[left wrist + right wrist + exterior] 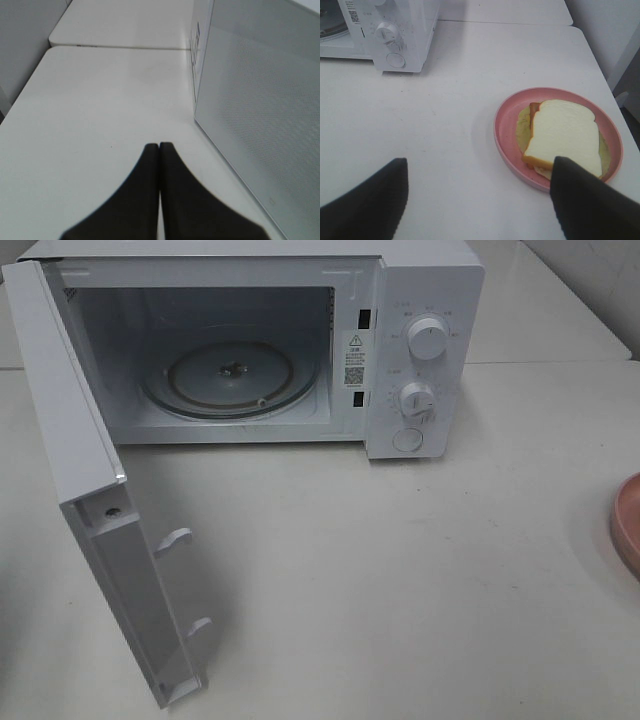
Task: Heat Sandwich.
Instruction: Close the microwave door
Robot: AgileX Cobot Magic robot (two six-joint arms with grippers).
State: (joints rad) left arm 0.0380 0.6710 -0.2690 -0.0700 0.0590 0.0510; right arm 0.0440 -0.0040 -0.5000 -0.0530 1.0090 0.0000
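Only the right wrist view shows the sandwich (563, 136) on its plate (506, 131), at three o'clock from the open microwave (250, 340). Right fingers (375, 200) spread wide, empty; left fingers (172, 200) pressed together, empty.

A: What stands beyond the right claw?

B: A white microwave (250, 340) on the white table (400, 590), far off, door (90, 490) swung wide, glass turntable (230, 380) bare.

A: And nearer?

B: A pink plate (506, 112) lies just ahead of that claw's fingertip.
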